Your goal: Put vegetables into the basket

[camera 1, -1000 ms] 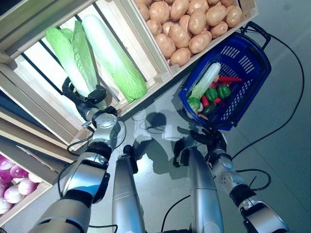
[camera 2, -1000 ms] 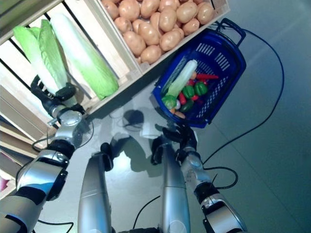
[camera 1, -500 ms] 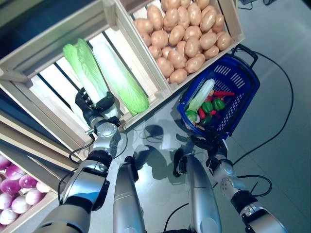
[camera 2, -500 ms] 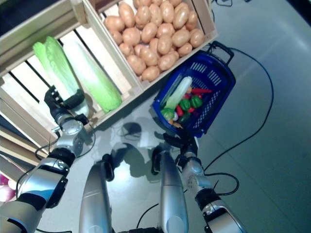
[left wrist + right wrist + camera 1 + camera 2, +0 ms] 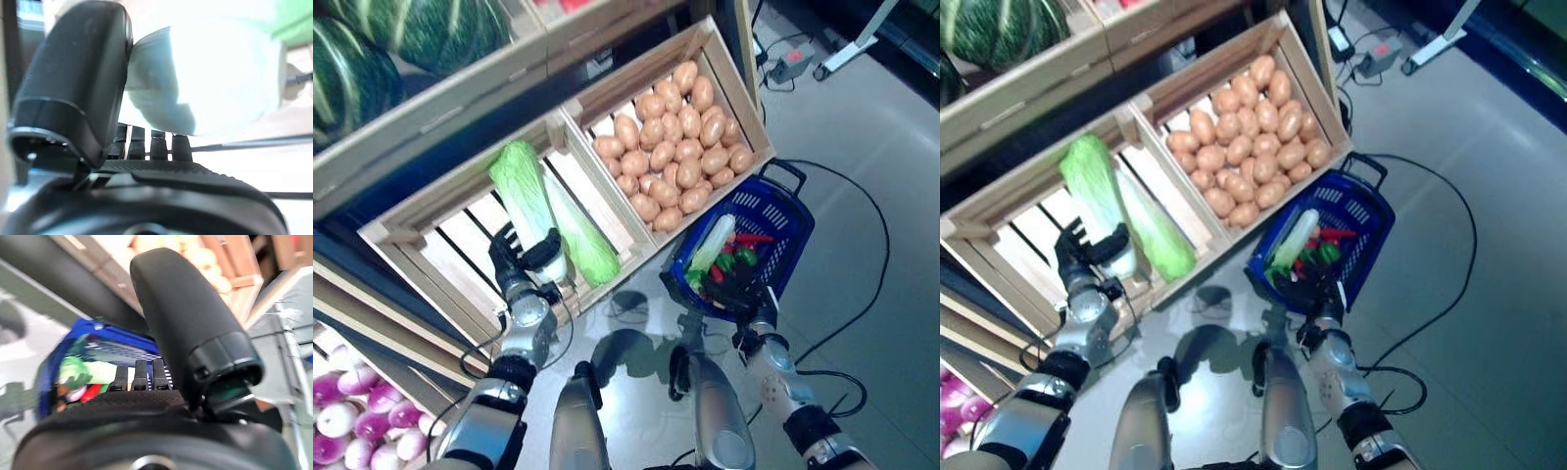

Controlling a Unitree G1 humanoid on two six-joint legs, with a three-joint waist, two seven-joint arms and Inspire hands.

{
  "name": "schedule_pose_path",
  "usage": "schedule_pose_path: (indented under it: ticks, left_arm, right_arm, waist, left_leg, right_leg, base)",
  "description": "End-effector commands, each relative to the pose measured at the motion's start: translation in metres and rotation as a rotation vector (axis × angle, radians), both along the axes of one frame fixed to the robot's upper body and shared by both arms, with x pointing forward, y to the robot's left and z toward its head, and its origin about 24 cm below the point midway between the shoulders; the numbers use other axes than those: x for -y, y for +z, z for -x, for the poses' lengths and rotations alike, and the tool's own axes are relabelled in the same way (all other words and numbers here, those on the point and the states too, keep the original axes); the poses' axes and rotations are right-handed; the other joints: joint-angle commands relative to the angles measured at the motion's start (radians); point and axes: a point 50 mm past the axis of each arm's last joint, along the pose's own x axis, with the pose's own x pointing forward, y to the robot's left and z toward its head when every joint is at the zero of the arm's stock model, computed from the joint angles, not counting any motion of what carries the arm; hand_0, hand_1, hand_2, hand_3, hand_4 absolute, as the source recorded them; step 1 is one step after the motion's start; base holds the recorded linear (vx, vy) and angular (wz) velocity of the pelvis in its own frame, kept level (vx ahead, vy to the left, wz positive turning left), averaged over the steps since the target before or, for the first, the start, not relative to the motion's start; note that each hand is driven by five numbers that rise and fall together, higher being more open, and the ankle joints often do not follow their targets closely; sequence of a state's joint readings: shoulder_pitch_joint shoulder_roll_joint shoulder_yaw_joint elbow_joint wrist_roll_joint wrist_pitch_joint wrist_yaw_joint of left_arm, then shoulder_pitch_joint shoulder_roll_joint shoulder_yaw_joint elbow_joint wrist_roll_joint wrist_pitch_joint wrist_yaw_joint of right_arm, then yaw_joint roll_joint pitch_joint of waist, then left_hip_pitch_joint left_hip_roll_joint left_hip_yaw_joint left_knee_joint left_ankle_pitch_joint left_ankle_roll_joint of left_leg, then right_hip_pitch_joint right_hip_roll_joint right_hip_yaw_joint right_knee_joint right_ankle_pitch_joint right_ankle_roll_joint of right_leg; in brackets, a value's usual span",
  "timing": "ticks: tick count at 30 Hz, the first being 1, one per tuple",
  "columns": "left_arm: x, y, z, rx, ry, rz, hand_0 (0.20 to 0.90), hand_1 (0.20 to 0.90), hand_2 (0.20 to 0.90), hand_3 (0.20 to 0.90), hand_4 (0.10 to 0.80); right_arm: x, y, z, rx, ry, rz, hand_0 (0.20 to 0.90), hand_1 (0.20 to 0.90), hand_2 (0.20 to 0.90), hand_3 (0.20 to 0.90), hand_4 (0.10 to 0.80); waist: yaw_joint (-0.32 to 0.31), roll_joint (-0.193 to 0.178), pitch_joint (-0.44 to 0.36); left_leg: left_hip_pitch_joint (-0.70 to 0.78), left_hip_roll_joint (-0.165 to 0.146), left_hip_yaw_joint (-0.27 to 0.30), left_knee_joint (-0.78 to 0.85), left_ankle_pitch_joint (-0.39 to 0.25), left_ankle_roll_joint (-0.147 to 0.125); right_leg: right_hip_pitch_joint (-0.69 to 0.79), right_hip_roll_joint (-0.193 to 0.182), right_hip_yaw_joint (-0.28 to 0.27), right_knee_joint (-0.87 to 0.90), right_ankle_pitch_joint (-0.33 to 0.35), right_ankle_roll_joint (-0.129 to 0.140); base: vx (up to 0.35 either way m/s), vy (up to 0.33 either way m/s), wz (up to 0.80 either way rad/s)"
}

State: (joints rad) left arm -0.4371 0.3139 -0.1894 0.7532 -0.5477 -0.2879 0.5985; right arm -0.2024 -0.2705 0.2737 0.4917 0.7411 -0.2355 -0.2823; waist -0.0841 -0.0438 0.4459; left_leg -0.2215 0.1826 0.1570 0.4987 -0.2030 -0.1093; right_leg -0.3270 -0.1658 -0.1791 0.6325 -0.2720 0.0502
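The wooden crate (image 5: 431, 245) on the shelf holds two long napa cabbages, and the neighbouring crate of potatoes (image 5: 677, 147) looks full, so plenty of stock is untouched. On the floor below, the blue basket (image 5: 783, 230) already carries a fair load: one pale cabbage (image 5: 715, 245) lying along it, green peppers (image 5: 744, 257) and a red chilli (image 5: 756, 238), so the task is partly done. The left robot hand (image 5: 521, 262) is up at the crate with its thumb and fingers clamped round the white stem end of one cabbage (image 5: 530, 211), which is already being lifted off the crate floor; carrying it over to the basket remains. The right robot hand (image 5: 751, 299) hangs just at the basket's near rim, fingers loosely straight and empty, judging by its wrist view.
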Motion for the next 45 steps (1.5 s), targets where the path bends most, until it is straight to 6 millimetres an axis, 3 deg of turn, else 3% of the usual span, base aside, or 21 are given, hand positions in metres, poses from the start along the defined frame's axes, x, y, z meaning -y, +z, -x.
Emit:
schedule_pose_path:
  ticks: [1,11,15,18,23,28,33,45]
  left_arm:
    - [0.012,0.041,-0.002,0.287,-0.062,-0.123,0.300,0.300,0.300,0.300,0.400]
    - [0.021,0.038,0.016,0.299,-0.156,-0.138,0.300,0.300,0.300,0.300,0.400]
    - [0.026,0.044,0.019,0.325,-0.247,-0.187,0.300,0.300,0.300,0.300,0.400]
    - [0.032,0.050,0.019,0.340,-0.335,-0.242,0.300,0.300,0.300,0.300,0.400]
    - [0.044,0.058,0.016,0.365,-0.448,-0.320,0.300,0.300,0.300,0.300,0.400]
    - [0.055,0.063,0.015,0.399,-0.550,-0.388,0.300,0.300,0.300,0.300,0.400]
    - [0.068,0.072,0.016,0.453,-0.663,-0.488,0.300,0.300,0.300,0.300,0.400]
    - [0.087,0.080,0.017,0.502,-0.828,-0.525,0.300,0.300,0.300,0.300,0.400]
  right_arm:
    - [0.003,0.021,0.004,0.154,-0.054,0.019,0.900,0.900,0.900,0.900,0.800]
    - [0.001,0.028,0.010,0.206,-0.021,-0.015,0.900,0.900,0.900,0.900,0.800]
    - [-0.005,0.024,0.009,0.180,0.034,-0.139,0.900,0.900,0.900,0.900,0.800]
    - [-0.016,0.023,0.008,0.198,0.171,-0.248,0.900,0.900,0.900,0.900,0.800]
    - [-0.012,0.031,0.002,0.239,0.229,-0.321,0.900,0.900,0.900,0.900,0.800]
    - [-0.011,0.038,-0.004,0.265,0.281,-0.407,0.900,0.900,0.900,0.900,0.800]
    - [-0.027,0.048,-0.009,0.309,0.437,-0.603,0.900,0.900,0.900,0.900,0.800]
    - [-0.033,0.074,-0.028,0.380,0.516,-0.680,0.900,0.900,0.900,0.900,0.800]
  waist:
    - [0.007,0.018,-0.184]
    - [0.021,0.031,-0.289]
    - [0.029,0.031,-0.317]
    - [0.036,0.027,-0.336]
    - [0.049,0.020,-0.359]
    - [0.053,0.013,-0.374]
    - [0.060,0.004,-0.383]
    - [0.075,-0.006,-0.399]
  left_leg:
    - [0.077,-0.050,0.066,-0.079,0.008,0.092]
    - [0.307,-0.087,0.097,-0.334,0.070,0.095]
    - [0.355,-0.095,0.105,-0.416,0.107,0.098]
    - [0.389,-0.098,0.102,-0.487,0.131,0.092]
    - [0.425,-0.097,0.093,-0.579,0.166,0.080]
    - [0.420,-0.093,0.087,-0.586,0.164,0.073]
    - [0.419,-0.092,0.086,-0.586,0.158,0.071]
    - [0.428,-0.088,0.085,-0.586,0.151,0.069]
  right_leg:
    - [0.138,-0.027,-0.002,-0.178,0.083,0.016]
    - [0.384,-0.003,-0.051,-0.434,0.147,0.043]
    - [0.431,0.011,-0.063,-0.514,0.191,0.042]
    - [0.462,0.021,-0.073,-0.571,0.217,0.046]
    - [0.499,0.035,-0.089,-0.642,0.248,0.053]
    - [0.517,0.043,-0.102,-0.680,0.266,0.055]
    - [0.529,0.051,-0.105,-0.708,0.277,0.053]
    - [0.541,0.059,-0.101,-0.720,0.275,0.049]
  base:
    - [0.105,-0.013,-0.09]
    - [0.125,-0.013,0.01]
    - [0.054,-0.021,0.03]
    - [0.047,-0.032,0.00]
    - [0.023,-0.040,0.03]
    - [0.000,-0.040,0.06]
    - [-0.002,-0.037,0.02]
    - [0.000,0.000,0.00]
